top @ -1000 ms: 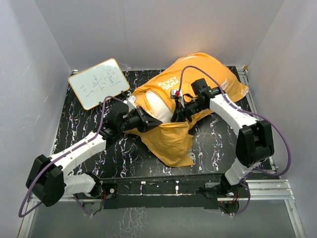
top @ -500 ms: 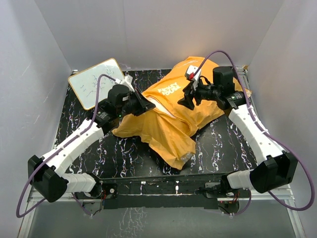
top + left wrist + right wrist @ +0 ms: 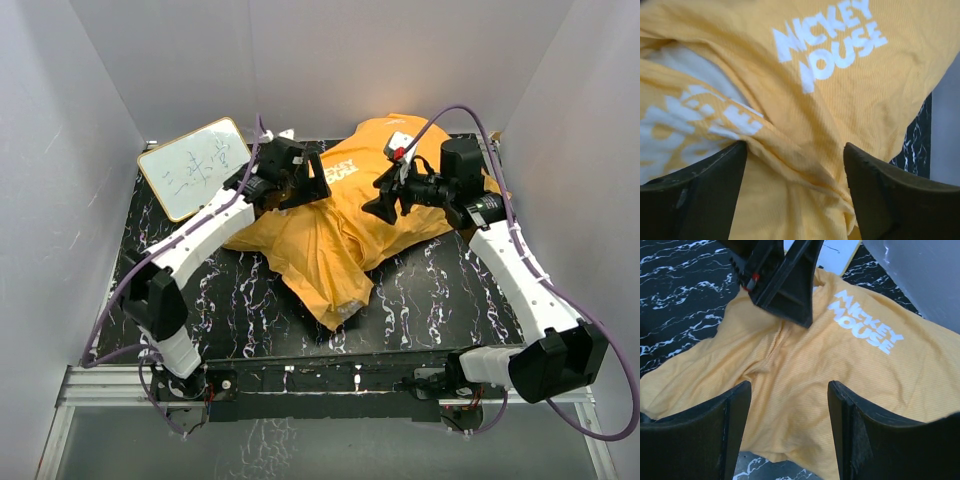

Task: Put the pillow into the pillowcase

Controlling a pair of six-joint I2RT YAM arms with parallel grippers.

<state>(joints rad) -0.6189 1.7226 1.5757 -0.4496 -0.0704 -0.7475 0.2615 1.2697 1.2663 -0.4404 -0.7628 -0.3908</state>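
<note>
While the left gripper (image 3: 795,147) and right gripper (image 3: 790,385) gape empty, the rumpled orange pillowcase (image 3: 330,240) bulges on a marbled table (image 3: 440,290).

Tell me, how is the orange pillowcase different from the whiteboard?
The pillowcase is orange-yellow, soft and crumpled; the whiteboard is white, flat and stiff. The pillowcase has big printed white letters saying MICKEY MOUSE; the whiteboard has thin handwritten marks. The pillowcase covers far more of the table than the whiteboard, which sits at the far left corner. Both carry writing.
</note>
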